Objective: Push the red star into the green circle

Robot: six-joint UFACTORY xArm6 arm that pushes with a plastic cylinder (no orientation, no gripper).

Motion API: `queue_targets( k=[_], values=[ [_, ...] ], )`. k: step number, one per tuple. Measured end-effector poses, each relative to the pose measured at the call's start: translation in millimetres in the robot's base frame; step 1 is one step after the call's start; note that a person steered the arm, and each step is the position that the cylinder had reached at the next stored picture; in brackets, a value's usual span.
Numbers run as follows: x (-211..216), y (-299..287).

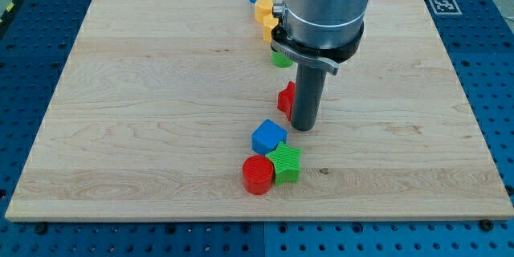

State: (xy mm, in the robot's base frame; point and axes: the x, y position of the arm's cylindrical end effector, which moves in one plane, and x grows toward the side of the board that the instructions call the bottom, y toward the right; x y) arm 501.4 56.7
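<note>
A pale wooden table (161,112) fills the view, and the arm's wide grey housing comes down from the view's top. It ends in a tool: a plain dark rod with no jaws to open or close, holding nothing. My tip (303,128) rests on the table. A red block, taken to be the red star (286,99), sits touching the rod's left side, partly hidden by it. The green circle (281,60) lies beyond the star toward the view's top, partly hidden by the housing. So the tip sits right of and slightly below the star; I judge the push should run toward the view's top, perhaps after shifting below it.
</note>
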Motion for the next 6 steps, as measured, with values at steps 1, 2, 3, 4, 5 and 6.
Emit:
queue_targets(
  k=[1,2,3,4,5,6],
  values=[
    [-9.5,0.0],
    [-21.2,0.0],
    [-43.4,0.0],
    [-67.5,0.0],
    [-53.0,0.0],
    [-23.7,-0.1]
  ],
)
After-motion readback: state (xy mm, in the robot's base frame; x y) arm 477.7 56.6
